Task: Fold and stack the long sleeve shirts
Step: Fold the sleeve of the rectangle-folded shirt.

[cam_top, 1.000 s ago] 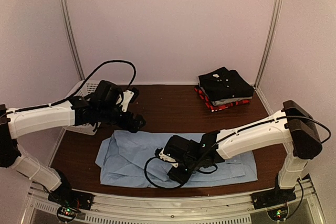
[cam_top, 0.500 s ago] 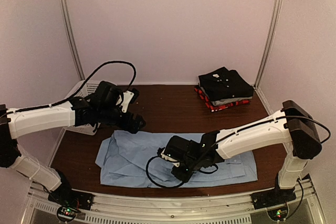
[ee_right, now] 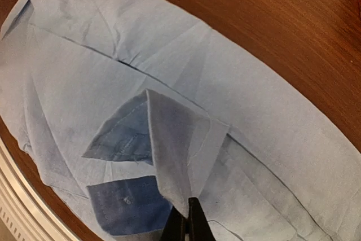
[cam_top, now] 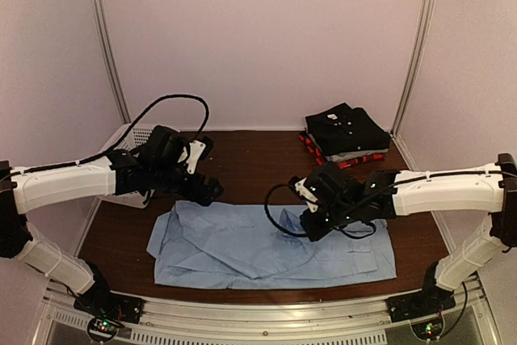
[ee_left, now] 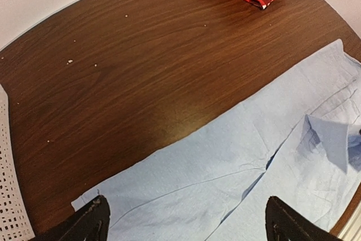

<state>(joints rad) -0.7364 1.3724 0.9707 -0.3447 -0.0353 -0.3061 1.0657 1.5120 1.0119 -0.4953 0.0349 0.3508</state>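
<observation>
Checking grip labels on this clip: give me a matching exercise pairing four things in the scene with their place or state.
Things:
1. light blue shirt
2. folded stack
3. left gripper
4. right gripper

Places or states:
A. shut, pinching a raised fold of cloth
B. far right corner of the table
C. open, holding nothing
D. spread out along the near edge

Pairs: 1-D, 2-B, 3-C, 4-A

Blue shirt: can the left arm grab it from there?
Probably yes. The left gripper hangs open over the far edge of the blue shirt, nothing between them. The right gripper pinches a fold further along, out of the way.
</observation>
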